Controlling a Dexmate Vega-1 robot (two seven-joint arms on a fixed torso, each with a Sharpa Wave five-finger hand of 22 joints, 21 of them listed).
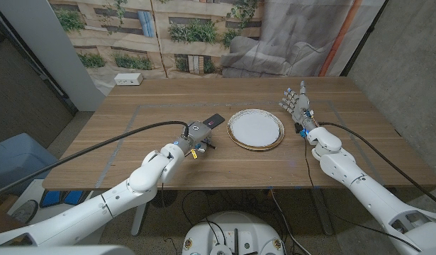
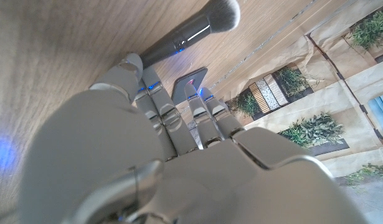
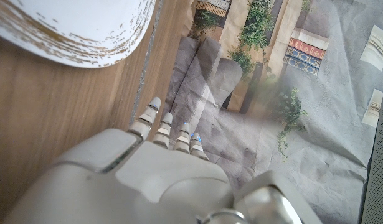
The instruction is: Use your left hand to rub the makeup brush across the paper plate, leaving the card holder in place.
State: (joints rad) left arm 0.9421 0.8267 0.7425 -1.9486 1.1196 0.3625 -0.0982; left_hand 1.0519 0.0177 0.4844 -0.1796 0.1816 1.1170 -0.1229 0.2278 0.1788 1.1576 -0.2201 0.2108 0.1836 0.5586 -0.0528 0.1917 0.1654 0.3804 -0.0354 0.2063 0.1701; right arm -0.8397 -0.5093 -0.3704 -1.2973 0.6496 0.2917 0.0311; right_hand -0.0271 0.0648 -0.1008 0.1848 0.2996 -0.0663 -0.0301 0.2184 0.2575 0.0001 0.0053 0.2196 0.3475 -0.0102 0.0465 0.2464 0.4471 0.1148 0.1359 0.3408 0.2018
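So the left robot hand (image 1: 192,137) sits low over the wooden table (image 1: 132,152), fingers closed on the makeup brush with a dark grey handle and fluffy grey bristles (image 2: 190,31). From the left wrist view the fingertips (image 2: 131,63) are right at the brush handle, touching it, and the robot hand has actually closed on it. The brush lies flat on the table between those fingers. The small dark rectangular card holder (image 1: 215,120) is right past the left robot hand too, just beside the brush, and it also shows in the wrist view (image 2: 191,79).

The round white paper plate with a gold speckled rim (image 1: 255,129) is off to the right of the left robot hand, near but not touching it, sitting between the two robot hands.

The right robot hand (image 1: 297,105) is on the far side of the plate, fingers straight and spread, holding nothing.
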